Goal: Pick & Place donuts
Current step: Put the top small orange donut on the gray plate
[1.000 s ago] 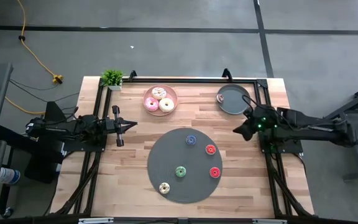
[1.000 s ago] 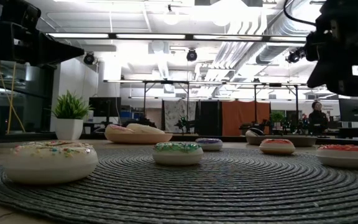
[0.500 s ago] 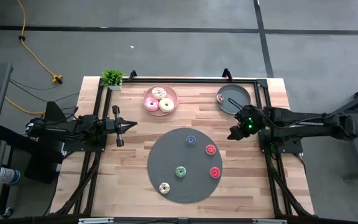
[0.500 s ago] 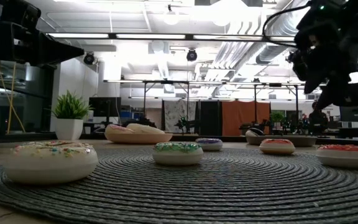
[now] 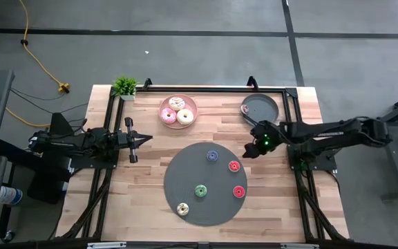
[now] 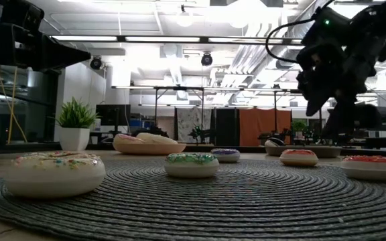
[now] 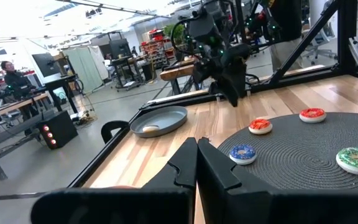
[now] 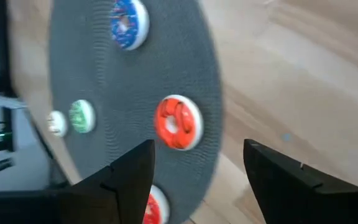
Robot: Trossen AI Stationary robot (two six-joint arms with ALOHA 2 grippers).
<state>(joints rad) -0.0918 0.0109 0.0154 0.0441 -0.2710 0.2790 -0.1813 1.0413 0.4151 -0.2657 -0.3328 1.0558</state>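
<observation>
Five small donuts lie on the dark round woven mat [image 5: 185, 183], all apart from one another: a blue donut [image 5: 212, 156] toward the mat's far edge, a red donut [image 5: 234, 166] just inside its right edge, a second red donut [image 5: 238, 191] nearer the front right edge, a green donut [image 5: 200, 190] near the centre, and a cream sprinkled donut [image 5: 182, 208] close to the front left edge. Three larger frosted donuts [image 5: 177, 111] sit touching on the pink plate [image 5: 164, 103] beyond the mat. One brown donut [image 5: 245, 108] rests at the left rim of the grey plate [image 5: 261, 111] in the far right corner.

The right claw [image 5: 249, 151] hovers over bare worktop [image 5: 144, 187] between the mat's right edge and the grey plate, fingers spread and empty, nearest the upper red donut. The left claw [image 5: 146, 139] waits well left of the mat, pressed together and empty, with open wood between it and the mat. A potted plant [image 5: 124, 86] stands at the far left corner.
</observation>
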